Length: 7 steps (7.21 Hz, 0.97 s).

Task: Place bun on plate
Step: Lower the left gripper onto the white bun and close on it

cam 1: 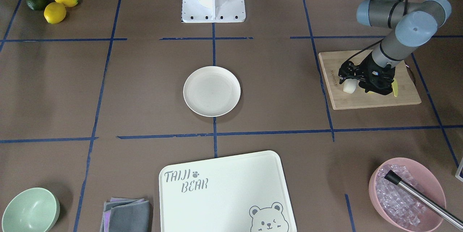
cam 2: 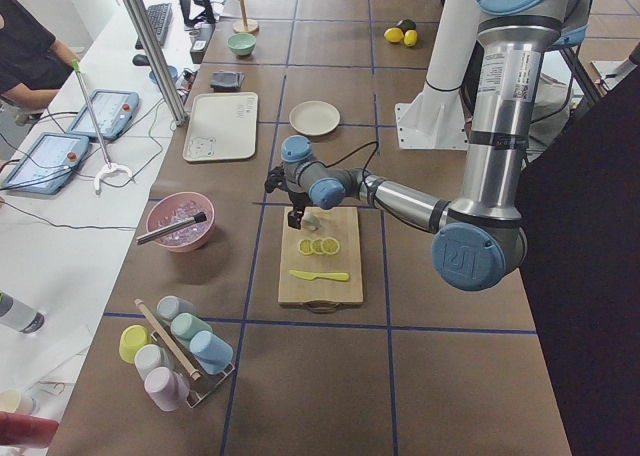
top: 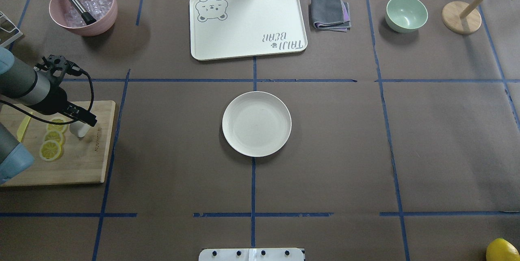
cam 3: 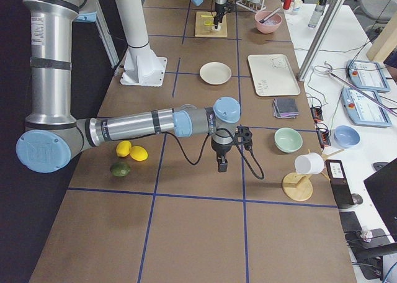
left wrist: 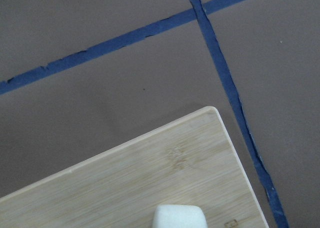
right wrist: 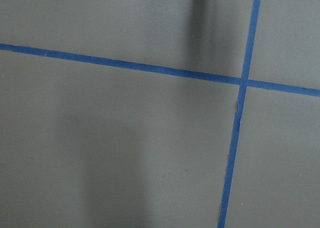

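The white bun (cam 1: 349,87) (top: 79,130) rests on the wooden cutting board (top: 81,163) at the table's left end. It also peeks in at the bottom edge of the left wrist view (left wrist: 179,217). My left gripper (cam 1: 349,80) (top: 87,122) is down over the bun, open, with its fingers still above it. The round cream plate (cam 1: 211,91) (top: 256,124) lies empty at the table's centre, well apart from the board. My right gripper (cam 3: 221,165) hangs above bare table at the far right; I cannot tell its state.
Lemon slices (top: 53,139) and a yellow knife (top: 23,127) share the board. At the far edge stand a pink ice bowl (top: 83,7), the bear tray (top: 248,23), a folded cloth (top: 330,12) and a green bowl (top: 406,13). Whole lemons (cam 1: 54,8) lie near the right arm.
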Each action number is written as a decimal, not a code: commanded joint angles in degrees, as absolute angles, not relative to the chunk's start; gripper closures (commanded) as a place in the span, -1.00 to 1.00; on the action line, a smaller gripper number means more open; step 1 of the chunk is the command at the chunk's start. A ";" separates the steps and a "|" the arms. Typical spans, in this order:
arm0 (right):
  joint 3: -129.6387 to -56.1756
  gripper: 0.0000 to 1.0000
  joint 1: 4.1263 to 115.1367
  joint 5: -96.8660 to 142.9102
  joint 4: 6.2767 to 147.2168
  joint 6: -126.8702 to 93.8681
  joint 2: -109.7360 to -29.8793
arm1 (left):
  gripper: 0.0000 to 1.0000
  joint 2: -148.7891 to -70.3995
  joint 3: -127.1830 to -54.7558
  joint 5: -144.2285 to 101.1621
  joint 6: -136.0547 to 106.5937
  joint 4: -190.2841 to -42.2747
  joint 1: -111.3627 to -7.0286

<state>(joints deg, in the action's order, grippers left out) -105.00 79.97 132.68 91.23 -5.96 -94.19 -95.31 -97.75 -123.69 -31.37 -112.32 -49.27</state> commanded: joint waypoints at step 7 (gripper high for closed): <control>-104.94 -1.00 79.89 133.15 91.23 -6.59 -94.13 | -0.58 -94.48 -96.95 -123.84 -31.47 -112.32 -47.37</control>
<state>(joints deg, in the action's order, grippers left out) -104.86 79.90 133.05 91.23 -6.59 -94.16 -94.72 -97.04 -123.83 -31.68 -112.32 -47.47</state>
